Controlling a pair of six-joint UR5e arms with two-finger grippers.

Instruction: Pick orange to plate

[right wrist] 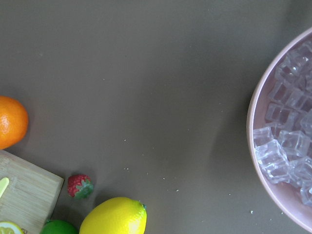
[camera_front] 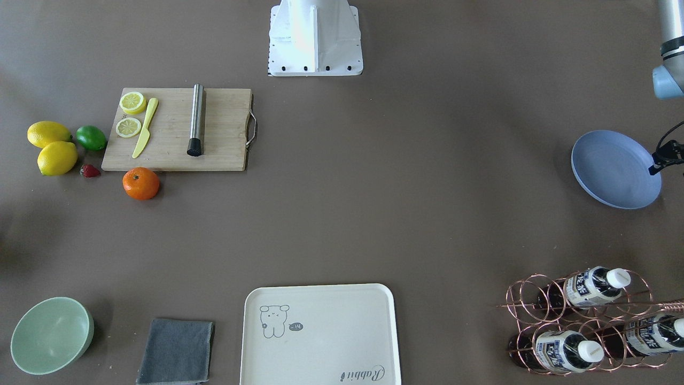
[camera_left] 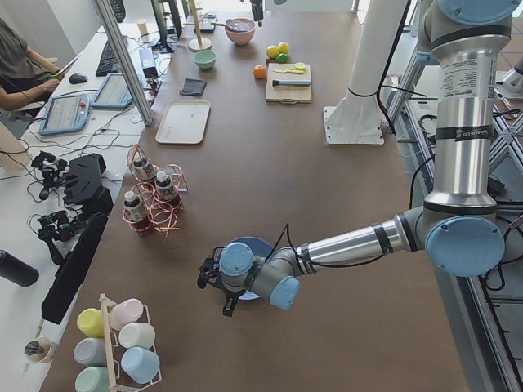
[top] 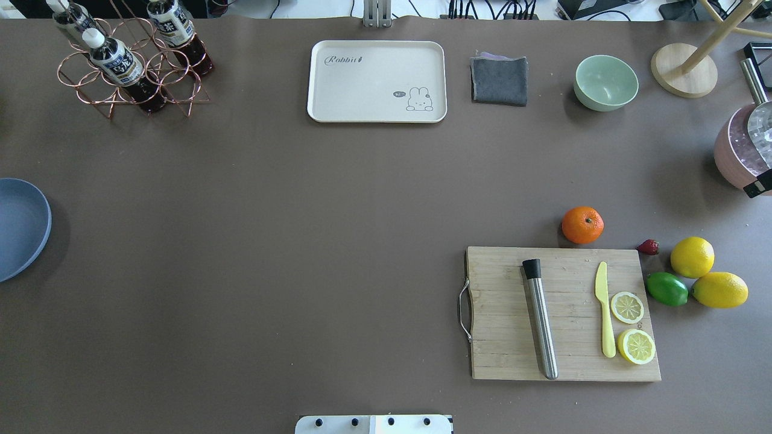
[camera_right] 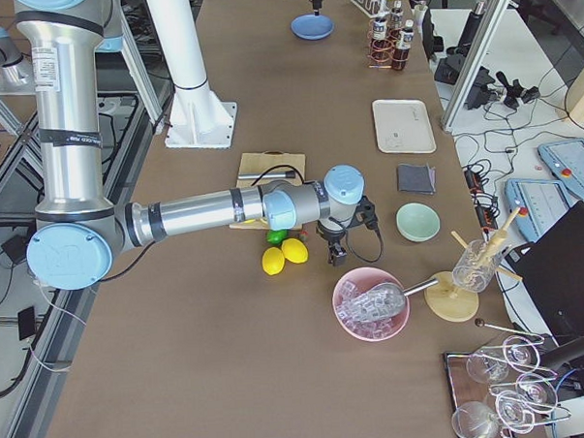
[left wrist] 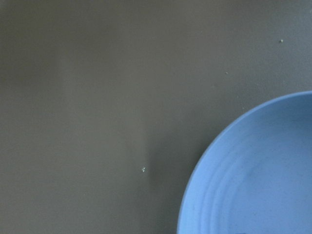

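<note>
The orange [top: 582,225] rests on the brown table just beyond the cutting board's far edge, also seen as the orange [camera_front: 141,183] and the orange [right wrist: 9,122]. The periwinkle plate [top: 21,226] lies at the table's left end and holds nothing, seen too as the plate [camera_front: 614,168] and the plate [left wrist: 258,175]. My left gripper [camera_left: 228,304] hangs over the plate's outer rim. My right gripper [camera_right: 333,251] hovers between the lemons and a pink bowl, well right of the orange. Neither wrist view shows fingers, but my left gripper is mostly open, though I cannot tell whether it is closing, and my right is open.
A wooden cutting board [top: 500,325] carries a steel rod, a yellow knife and lemon slices. Two lemons [top: 692,257], a lime [top: 667,289] and a strawberry [top: 648,246] lie beside it. A pink ice bowl [right wrist: 287,141], green bowl [top: 605,82], grey cloth [top: 499,80], cream tray [top: 377,81] and bottle rack [top: 129,60] line the edges.
</note>
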